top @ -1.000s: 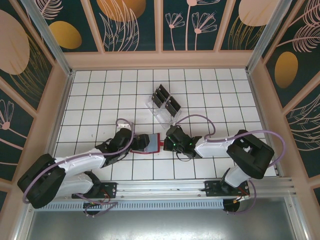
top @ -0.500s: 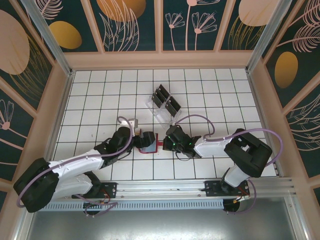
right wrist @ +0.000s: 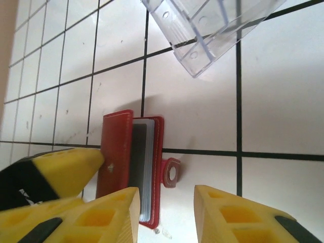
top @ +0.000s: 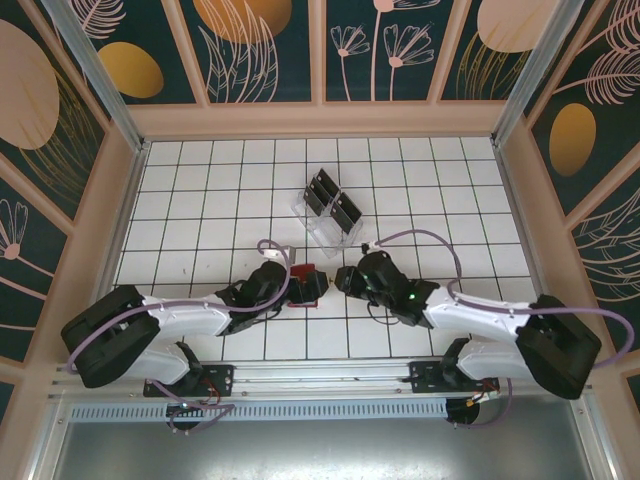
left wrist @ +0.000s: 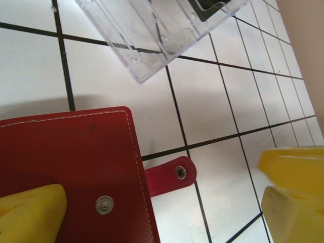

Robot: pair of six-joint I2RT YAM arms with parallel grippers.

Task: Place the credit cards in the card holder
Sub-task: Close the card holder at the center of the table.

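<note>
Fingers first: my left fingers stand wide apart. One lies over the red cover at the lower left of the left wrist view, and the other is out over bare tiles at the right edge. My right fingers, along the bottom of the right wrist view, are parted with nothing between them. The white gridded surface carries everything. A clear rack sits just above centre in the top view, with the dark cards standing in it. Below it, between my two arms, lies the red wallet, slightly ajar with grey pockets showing. Its snap tab is loose and sticks out to the right.
</note>
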